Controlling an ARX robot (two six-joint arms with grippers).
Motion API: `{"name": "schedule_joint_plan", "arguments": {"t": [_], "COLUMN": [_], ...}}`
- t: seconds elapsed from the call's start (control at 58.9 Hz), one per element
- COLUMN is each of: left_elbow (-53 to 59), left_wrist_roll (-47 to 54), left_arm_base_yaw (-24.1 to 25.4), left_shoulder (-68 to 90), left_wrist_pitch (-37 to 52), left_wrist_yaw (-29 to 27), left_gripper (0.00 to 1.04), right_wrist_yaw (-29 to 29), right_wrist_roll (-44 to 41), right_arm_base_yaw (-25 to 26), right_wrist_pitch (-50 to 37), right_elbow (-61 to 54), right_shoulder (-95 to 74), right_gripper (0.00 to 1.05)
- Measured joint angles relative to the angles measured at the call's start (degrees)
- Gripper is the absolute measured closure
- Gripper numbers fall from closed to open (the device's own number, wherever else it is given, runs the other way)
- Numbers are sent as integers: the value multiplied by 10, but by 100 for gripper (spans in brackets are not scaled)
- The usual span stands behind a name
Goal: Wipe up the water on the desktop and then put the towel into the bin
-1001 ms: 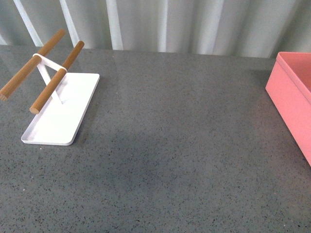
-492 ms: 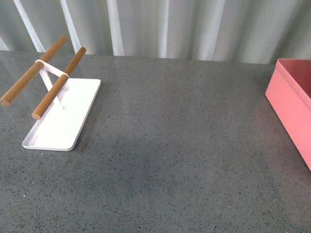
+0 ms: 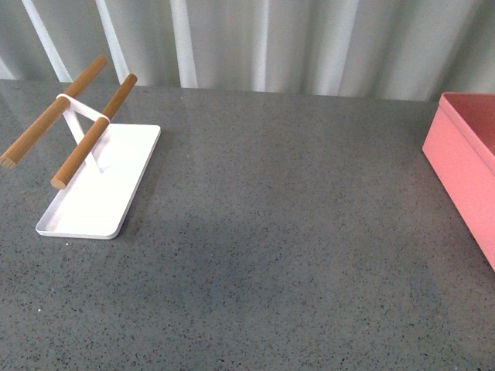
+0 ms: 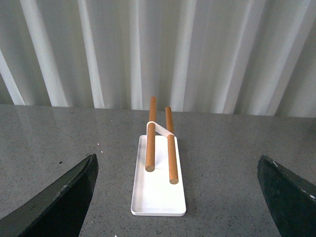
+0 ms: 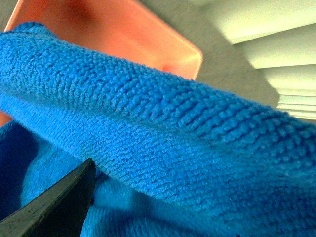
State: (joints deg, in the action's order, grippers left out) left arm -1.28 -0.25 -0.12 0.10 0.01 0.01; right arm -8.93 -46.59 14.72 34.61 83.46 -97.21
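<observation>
The desktop is a dark grey speckled surface, and I make out no water on it. The pink bin stands at its right edge, only partly in the front view. In the right wrist view the blue towel fills nearly the whole picture, with the bin's inside behind it. My right gripper is open over the towel; only one dark finger shows. My left gripper is open above the desktop with nothing between its fingers. Neither arm shows in the front view.
A flat white tray with two wooden rods on a white stand sits at the left of the desktop; it also lies ahead of my left gripper as the tray. A pale corrugated wall runs behind the desktop.
In the front view the whole scene shifted slightly downward between one second and half a second ago. Since then nothing has visibly moved.
</observation>
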Motion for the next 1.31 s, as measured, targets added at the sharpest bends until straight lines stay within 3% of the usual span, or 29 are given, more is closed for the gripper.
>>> {"name": "schedule_joint_plan", "arguments": {"t": [0.17,0.187,0.221,0.272,0.339,0.441,0.679,1.001,1.12,1.307], "left_elbow": [0,0,0,0,0,0,0,0,0,0], "left_wrist_roll": [0,0,0,0,0,0,0,0,0,0], "left_arm_base_yaw": [0,0,0,0,0,0,0,0,0,0], "left_shoulder": [0,0,0,0,0,0,0,0,0,0], "left_wrist_pitch": [0,0,0,0,0,0,0,0,0,0], "left_wrist_yaw": [0,0,0,0,0,0,0,0,0,0], "left_gripper": [7,7,7,7,7,7,7,7,7,7], "right_wrist_yaw": [3,27,125,208,216,204,170,138,98,92], "right_wrist_roll": [57,78,158,270,368,423,453,456,456,457], "right_arm_base_yaw": [1,5,8,4,-10,-31,-64,-98,-123,-146], "right_wrist_pitch": [-10,-45,-205,-434,-610,-739,-797,-809,-795,-762], "right_elbow": [10,-5,-84,-211,-320,-429,-582,-703,-738,-774], "right_shoulder": [0,4,31,73,116,175,260,371,420,488], "right_gripper": [7,9,18,30,42,60,100,100,100,100]}}
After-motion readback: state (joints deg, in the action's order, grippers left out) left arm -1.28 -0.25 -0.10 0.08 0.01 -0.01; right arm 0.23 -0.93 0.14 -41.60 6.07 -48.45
